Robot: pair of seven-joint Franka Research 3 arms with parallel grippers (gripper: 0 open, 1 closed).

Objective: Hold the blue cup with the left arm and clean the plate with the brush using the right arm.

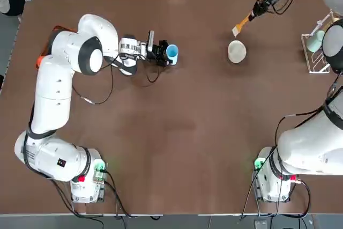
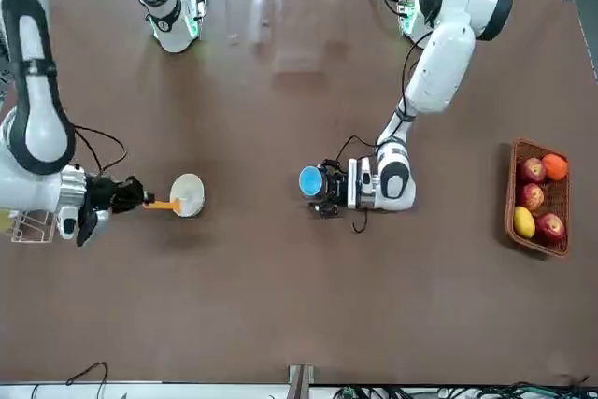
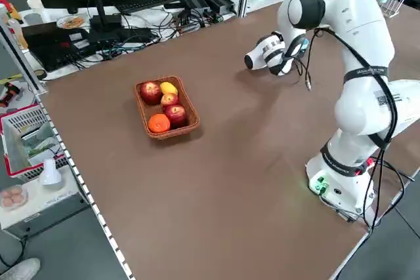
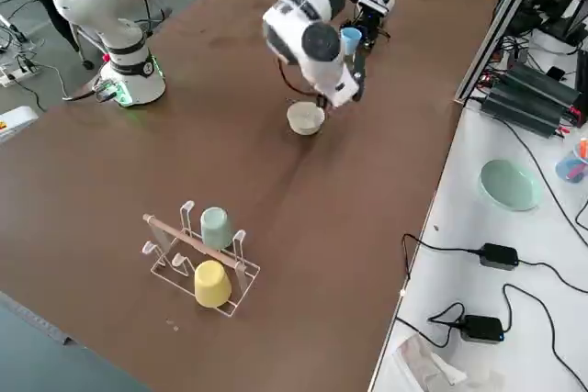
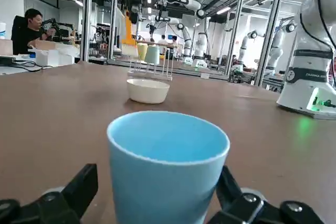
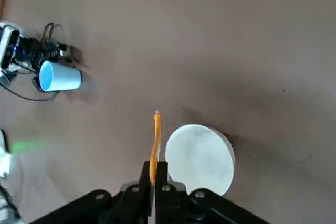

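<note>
The blue cup stands upright at the table's far middle-left. My left gripper is shut on the blue cup, with a finger on each side. The small white plate lies to the right of the cup. My right gripper is shut on the orange-handled brush. The brush slants down with its bristles in the air near the plate's far edge. From the right wrist, the brush hangs beside the plate.
A wire rack with a teal cup and a yellow cup stands at the table's right edge. A basket of fruit sits at the far left. A person sits beyond the table.
</note>
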